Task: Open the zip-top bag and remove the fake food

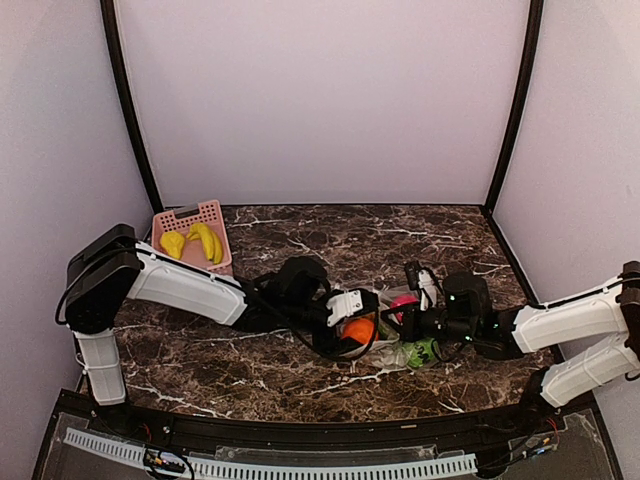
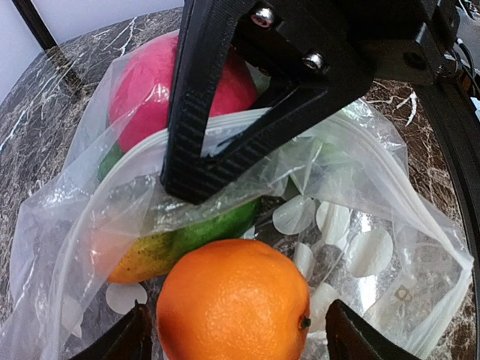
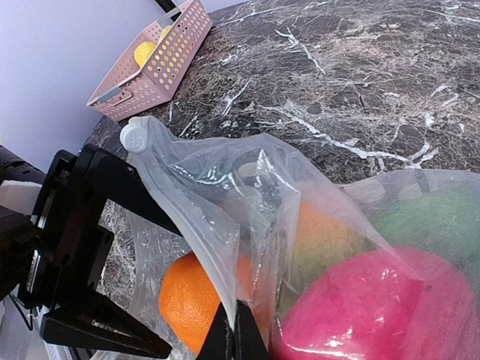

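**A:** How far are we?

**B:** The zip-top bag (image 2: 360, 172) lies open on the table (image 1: 330, 225), our right end effector (image 3: 234, 337) clamped on its edge. Our left end effector (image 2: 240, 337), jaws apart, straddles the orange ball (image 2: 232, 304). The banana (image 1: 205, 240) is in the basket (image 1: 215, 212); the pink-red ball (image 3: 375, 315) is not yet out.

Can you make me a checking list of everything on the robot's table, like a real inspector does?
Surface: dark marble table, no spills seen.
Job's things: zip-top bag open, one edge lifted; pink ball and green-yellow fruit inside; orange ball at the opening.
Clutter: pink basket at the far left corner, with yellow bananas in it.
Pincers: left pincer open around the orange ball; right pincer shut on the bag's edge.
Cables: black cable loops by the left arm's wrist.
Surroundings: pale walls and black corner posts.
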You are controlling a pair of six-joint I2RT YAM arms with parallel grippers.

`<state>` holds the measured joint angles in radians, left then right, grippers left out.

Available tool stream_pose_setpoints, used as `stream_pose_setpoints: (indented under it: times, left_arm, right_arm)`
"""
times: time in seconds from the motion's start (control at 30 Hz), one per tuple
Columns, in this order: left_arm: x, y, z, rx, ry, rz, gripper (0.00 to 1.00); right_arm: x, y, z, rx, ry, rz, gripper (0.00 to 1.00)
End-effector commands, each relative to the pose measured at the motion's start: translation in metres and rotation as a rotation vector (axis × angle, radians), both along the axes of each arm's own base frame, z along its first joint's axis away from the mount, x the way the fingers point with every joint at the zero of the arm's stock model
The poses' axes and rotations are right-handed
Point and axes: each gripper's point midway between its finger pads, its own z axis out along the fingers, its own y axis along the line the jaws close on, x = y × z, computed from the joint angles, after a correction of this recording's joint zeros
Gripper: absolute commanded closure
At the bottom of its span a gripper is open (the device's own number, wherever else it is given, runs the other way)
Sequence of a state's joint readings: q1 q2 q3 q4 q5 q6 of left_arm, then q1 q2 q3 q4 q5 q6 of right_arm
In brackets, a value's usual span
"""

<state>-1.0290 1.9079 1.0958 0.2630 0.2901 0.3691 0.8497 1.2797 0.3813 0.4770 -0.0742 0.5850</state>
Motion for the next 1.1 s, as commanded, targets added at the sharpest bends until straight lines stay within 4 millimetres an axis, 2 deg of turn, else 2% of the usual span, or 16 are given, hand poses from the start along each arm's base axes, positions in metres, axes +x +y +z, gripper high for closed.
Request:
stream_pose_setpoints:
  times: [0.0, 0.23, 0.33, 0.4, 0.63, 0.9, 1.07]
  left_arm:
    - [0.001, -0.007, -0.008, 0.028, -0.017, -0.027, 0.21]
    - [-0.002, -0.009, -0.02, 0.063, -0.018, -0.074, 0.3]
    - [-0.004, -0.006, -0.023, 0.079, -0.015, -0.077, 0.42]
    - [-0.003, -0.005, -0.016, 0.058, -0.014, -0.057, 0.48]
    - [-0.002, 0.001, 0.038, -0.121, -0.039, 0.022, 0.58]
    - [-0.003, 0.001, 0.093, -0.316, -0.019, 0.074, 0.58]
    - [0.005, 0.01, 0.134, -0.46, 0.02, 0.141, 0.58]
  right_arm:
    - [0.002, 0.005, 0.004, 0.009, -0.011, 0.008, 1.0]
    - [0.002, 0.005, 0.002, 0.005, -0.009, 0.008, 1.0]
    - [0.002, 0.005, 0.002, 0.003, -0.009, 0.007, 1.0]
    - [0.003, 0.005, 0.001, 0.001, -0.009, 0.006, 1.0]
    - [0.003, 0.003, 0.0, -0.004, -0.009, 0.001, 1.0]
    - [0.002, 0.0, -0.002, -0.013, -0.006, -0.01, 1.0]
    - [0.002, -0.001, -0.001, -0.013, -0.01, -0.012, 1.0]
